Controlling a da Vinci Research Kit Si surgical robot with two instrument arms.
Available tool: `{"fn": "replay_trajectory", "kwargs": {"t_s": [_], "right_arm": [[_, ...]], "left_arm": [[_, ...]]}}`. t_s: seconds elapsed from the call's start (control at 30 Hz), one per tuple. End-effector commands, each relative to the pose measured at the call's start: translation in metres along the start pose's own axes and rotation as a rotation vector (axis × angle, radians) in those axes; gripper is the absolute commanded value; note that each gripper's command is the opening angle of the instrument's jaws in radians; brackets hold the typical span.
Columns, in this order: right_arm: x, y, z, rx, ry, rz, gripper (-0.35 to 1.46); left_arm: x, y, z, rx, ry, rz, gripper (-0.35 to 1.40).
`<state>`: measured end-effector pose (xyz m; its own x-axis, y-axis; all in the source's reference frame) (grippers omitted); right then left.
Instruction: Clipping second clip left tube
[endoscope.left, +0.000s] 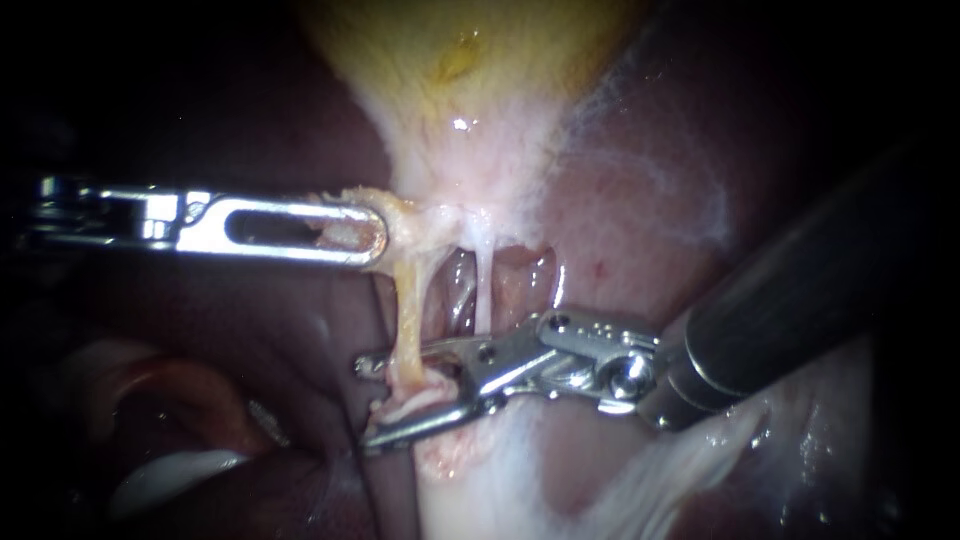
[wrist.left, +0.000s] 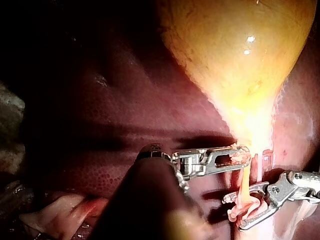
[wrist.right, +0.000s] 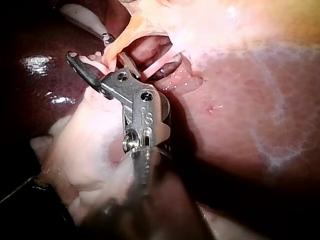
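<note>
Liver (endoscope.left: 700, 200) backdrop | left tube (endoscope.left: 408, 300) runs vertical | right instrument (endoscope.left: 366, 402) jaws agape astride it | left instrument (endoscope.left: 372, 232) jaws clamp gallbladder (endoscope.left: 470, 100) neck

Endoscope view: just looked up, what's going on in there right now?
The left instrument grips tissue at the narrow lower end of the gallbladder, with its jaws shut on it. The right instrument comes in from the right with its jaws open. They straddle the left tube, the yellowish strand, low down near where it meets the pale tissue. They have not closed on it. I can't make out a clip on the tube from here.
</note>
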<state>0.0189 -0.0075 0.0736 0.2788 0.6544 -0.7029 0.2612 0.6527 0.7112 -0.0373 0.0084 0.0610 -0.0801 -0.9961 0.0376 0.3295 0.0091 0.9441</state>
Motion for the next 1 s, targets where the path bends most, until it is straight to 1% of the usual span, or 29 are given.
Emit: {"fn": "replay_trajectory", "kwargs": {"t_s": [0.03,0.23,0.47,0.6,0.7,0.8,1.0], "right_arm": [[-0.0001,0.0001,-0.0003,0.0,-0.001,-0.001,0.42],[-0.0002,0.0004,-0.0013,-0.013,0.003,0.006,0.28],[-0.0001,0.0003,-0.0021,-0.027,0.008,0.037,-0.15],[-0.0001,0.0003,-0.0022,-0.026,0.008,0.049,-0.35],[-0.0002,0.0002,-0.0023,-0.031,0.009,0.06,-0.35],[-0.0003,0.0001,-0.0025,-0.034,0.012,0.113,-0.35],[-0.0004,-0.0003,-0.0029,-0.031,0.01,0.112,-0.35]], "left_arm": [[0.0,0.0,0.0,0.0,0.0,0.0,-0.35],[0.0,0.0,-0.0001,0.0,0.0,0.0,-0.35],[0.0,0.0,-0.0001,0.0,0.001,0.0,-0.35],[0.0,0.0,-0.0001,0.001,0.001,0.0,-0.35],[0.0,0.0,-0.0001,0.001,0.001,0.0,-0.35],[0.0,0.0,-0.0001,0.001,0.001,0.0,-0.35],[0.0,0.0,-0.0001,0.001,0.001,0.0,-0.35]]}}
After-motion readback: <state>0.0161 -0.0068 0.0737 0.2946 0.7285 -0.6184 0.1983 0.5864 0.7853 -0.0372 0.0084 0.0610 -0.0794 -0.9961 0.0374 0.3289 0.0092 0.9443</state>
